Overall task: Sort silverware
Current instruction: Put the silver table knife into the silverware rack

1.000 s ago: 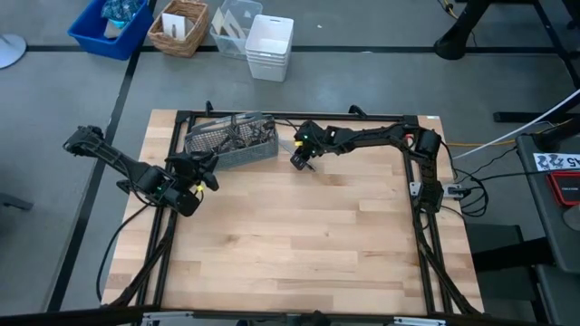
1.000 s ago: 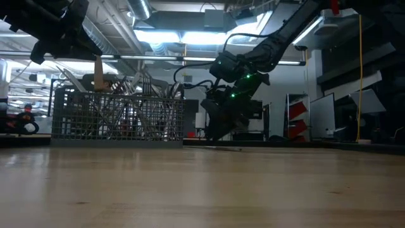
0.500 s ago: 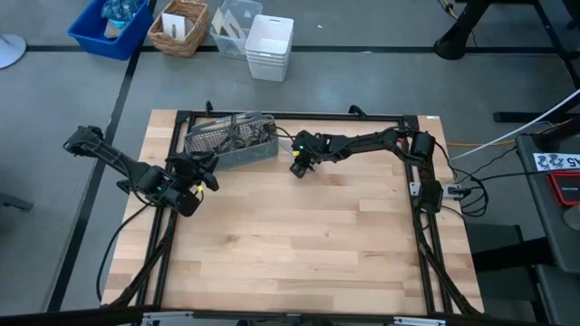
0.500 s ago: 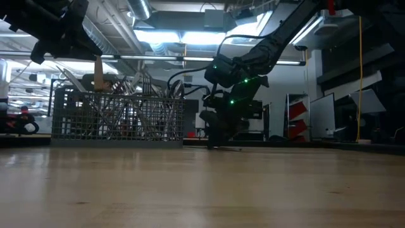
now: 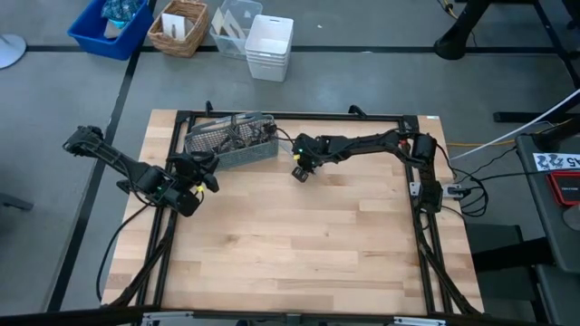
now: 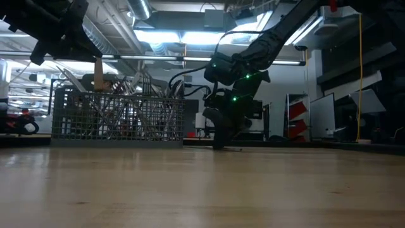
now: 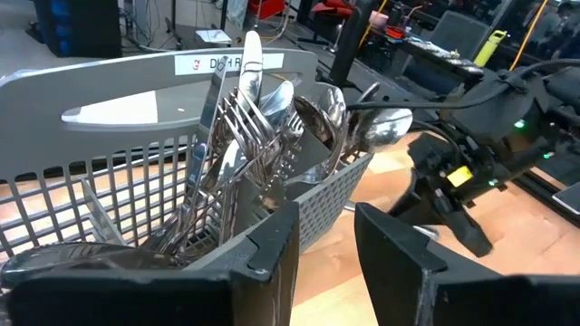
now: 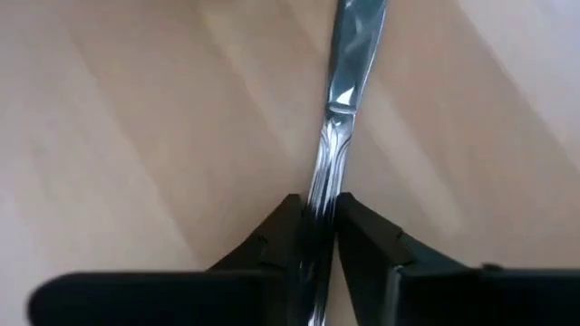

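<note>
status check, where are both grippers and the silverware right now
Right gripper down on the table, shut on a knife handle. Left gripper open, waiting beside the mesh caddy, which is full of silverware. Nothing in the way.

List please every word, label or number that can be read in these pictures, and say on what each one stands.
"D" then "H", partly hidden by cutlery: white label on the grey caddy rim, left wrist view; the whole word cannot be read.
Black-and-white printed sheet beside the table, high view: too small to read.
Nothing else is legible.
</note>
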